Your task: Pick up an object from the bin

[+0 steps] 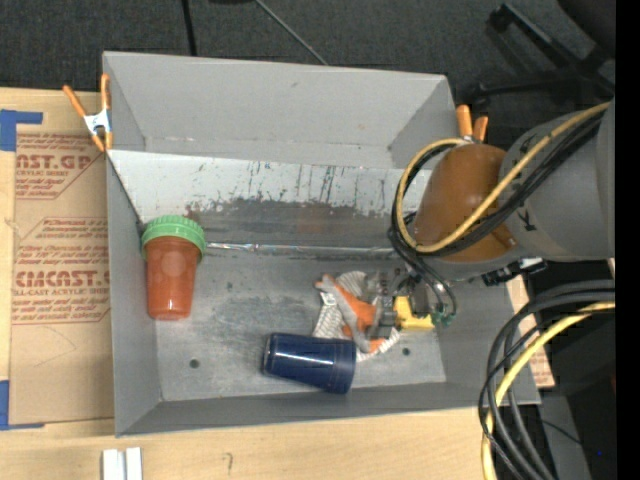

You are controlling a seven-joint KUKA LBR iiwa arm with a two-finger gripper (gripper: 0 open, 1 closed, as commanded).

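Bin and arm, seen from above. The grey metal bin [200, 128] stood on a light wooden desk [300, 448], its sloping walls running down to a scuffed flat floor. The arm [560, 188] came in over the bin's right wall. Its wrist sat under a rounded orange cover [460, 203], with yellow and black cables [410, 193] looped around it.

Against the left side of the floor lay an orange translucent cup [170, 280]. Its green lid [172, 234] pointed toward the back wall. A dark blue cup [310, 360] lay on its side near the front edge, about midway across and well apart from the orange one.

Just beyond the blue cup, toward the right, was a heap of small things [350, 318]. It held a crumpled silvery-white piece [330, 313], an orange piece [360, 311] lying over that, and a small yellow piece [410, 315] at its right edge.

The pincer [385, 306] hung below the orange cover, low over this heap, between the orange piece and the yellow one. From where I stood, the dark wrist parts and the clutter hid its tip. I could not tell whether it was wide or narrow, or whether anything was caught in it. The heap itself rested on the bin floor, toward the front right corner.
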